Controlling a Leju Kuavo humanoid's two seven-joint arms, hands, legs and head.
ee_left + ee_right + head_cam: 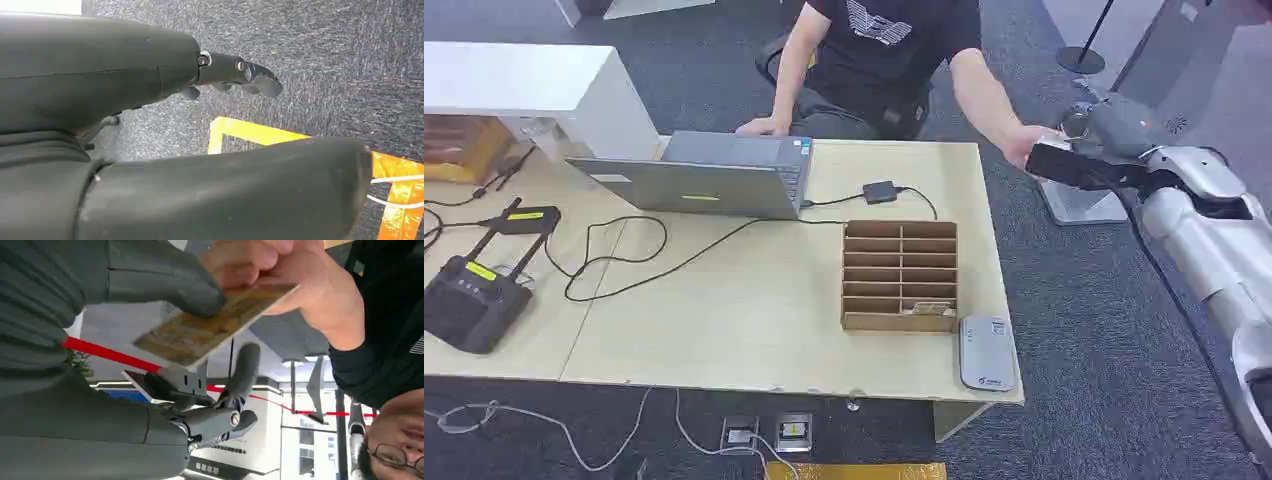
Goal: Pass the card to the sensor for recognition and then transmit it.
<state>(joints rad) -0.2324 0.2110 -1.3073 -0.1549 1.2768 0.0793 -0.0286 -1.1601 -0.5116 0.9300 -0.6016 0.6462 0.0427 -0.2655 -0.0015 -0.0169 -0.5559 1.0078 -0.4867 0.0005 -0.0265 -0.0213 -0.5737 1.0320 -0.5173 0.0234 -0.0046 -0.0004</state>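
Observation:
A tan card (210,332) is between the thumb and still-open fingers of my right hand (150,295), with the thumb pressing on its near end. A person's hand (300,285) grips the card's far end at the same time. In the head view my right hand (1092,150) is raised beyond the table's far right corner, touching the person's hand (1027,146). The grey card sensor (987,352) lies flat on the table's front right corner, well below and nearer than the hand. My left hand (125,90) hangs over the carpet, fingers apart and holding nothing.
A cardboard slot box (900,275) stands beside the sensor. An open laptop (714,175), loose black cables (624,270) and a black antenna device (469,295) occupy the wooden table (754,330). The person sits behind the table. Yellow floor tape (260,132) lies under my left hand.

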